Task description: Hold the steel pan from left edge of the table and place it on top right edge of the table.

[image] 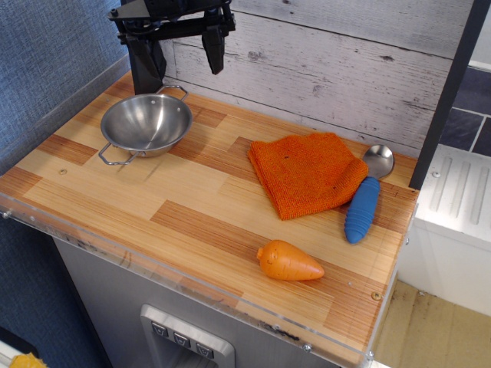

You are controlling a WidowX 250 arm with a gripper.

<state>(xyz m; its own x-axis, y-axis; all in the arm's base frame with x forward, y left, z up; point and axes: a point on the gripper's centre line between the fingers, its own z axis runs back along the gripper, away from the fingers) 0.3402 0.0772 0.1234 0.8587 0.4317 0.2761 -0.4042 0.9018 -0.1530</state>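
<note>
The steel pan (146,123) sits upright and empty at the back left of the wooden table (192,199). One wire handle points to the front left, the other to the back. My black gripper (182,60) hangs above and just behind the pan, clear of it. Its two fingers are spread wide, one near the pan's back middle and the other (213,47) out past its right side. Nothing is between them.
An orange cloth (307,172) lies at the back middle right. A spoon with a blue handle (362,208) and a steel head (378,159) lies beside it at the right edge. A toy carrot (288,262) lies near the front right. A plank wall runs along the back.
</note>
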